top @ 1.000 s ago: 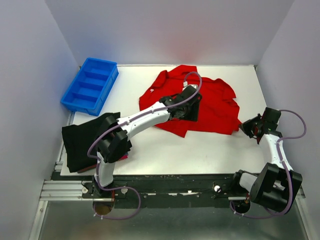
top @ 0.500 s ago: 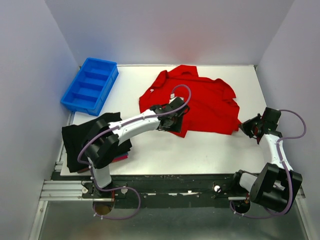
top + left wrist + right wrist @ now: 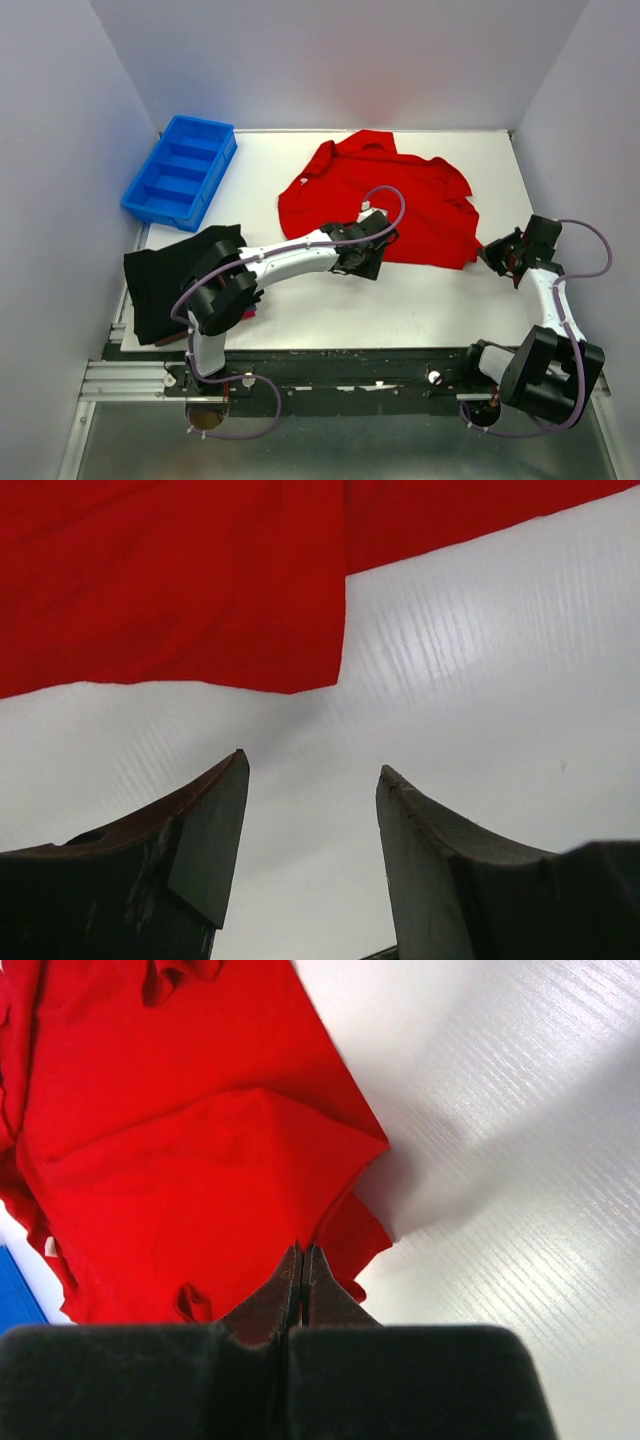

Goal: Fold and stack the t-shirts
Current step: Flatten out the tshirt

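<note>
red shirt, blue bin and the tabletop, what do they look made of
Red t-shirt: soft matte knit cloth, likely cotton; it wrinkles and lies in flat folds. Blue bin: rigid moulded plastic, slightly glossy, with thin straight dividers. Tabletop: white, faintly shiny sheet with fine parallel ridges, possibly corrugated plastic.

Spread t-shirt (image 3: 400,195) central, left pincer (image 3: 312,780) just before its near edge; bin (image 3: 172,180) far-left, folded t-shirts (image 3: 160,280) near-left.

Red t-shirt (image 3: 400,195) lies rumpled at twelve o'clock; left gripper (image 3: 363,262) at its six o'clock edge, right gripper (image 3: 497,255) at three (just beside it), folded black t-shirt (image 3: 165,280) at eight.
</note>
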You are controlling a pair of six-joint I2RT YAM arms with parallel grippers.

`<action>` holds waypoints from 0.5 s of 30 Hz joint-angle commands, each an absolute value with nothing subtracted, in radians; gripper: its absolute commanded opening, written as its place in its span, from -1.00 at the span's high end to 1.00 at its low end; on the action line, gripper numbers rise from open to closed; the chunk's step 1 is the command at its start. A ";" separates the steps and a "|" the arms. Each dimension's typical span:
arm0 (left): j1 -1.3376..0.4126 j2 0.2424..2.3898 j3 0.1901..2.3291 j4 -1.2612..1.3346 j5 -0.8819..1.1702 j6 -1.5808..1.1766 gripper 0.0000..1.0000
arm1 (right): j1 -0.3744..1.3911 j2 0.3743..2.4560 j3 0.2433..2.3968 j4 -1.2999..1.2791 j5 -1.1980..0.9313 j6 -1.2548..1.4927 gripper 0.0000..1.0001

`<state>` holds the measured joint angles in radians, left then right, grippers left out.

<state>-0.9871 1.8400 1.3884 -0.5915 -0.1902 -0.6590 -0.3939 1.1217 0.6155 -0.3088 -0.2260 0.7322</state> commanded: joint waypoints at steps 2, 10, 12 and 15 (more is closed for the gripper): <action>-1.011 1.965 1.514 -0.649 -0.287 -0.629 -0.29 | -0.396 1.115 0.600 -0.296 -0.247 0.719 0.99; -1.019 2.077 1.608 -0.707 -0.321 -0.607 -0.27 | -0.396 1.120 0.601 -0.296 -0.255 0.721 0.99; -1.020 2.106 1.631 -0.733 -0.334 -0.614 -0.27 | -0.396 1.120 0.603 -0.295 -0.256 0.719 0.99; -1.019 2.146 1.646 -0.744 -0.339 -0.615 -0.23 | -0.396 1.121 0.601 -0.295 -0.256 0.719 0.99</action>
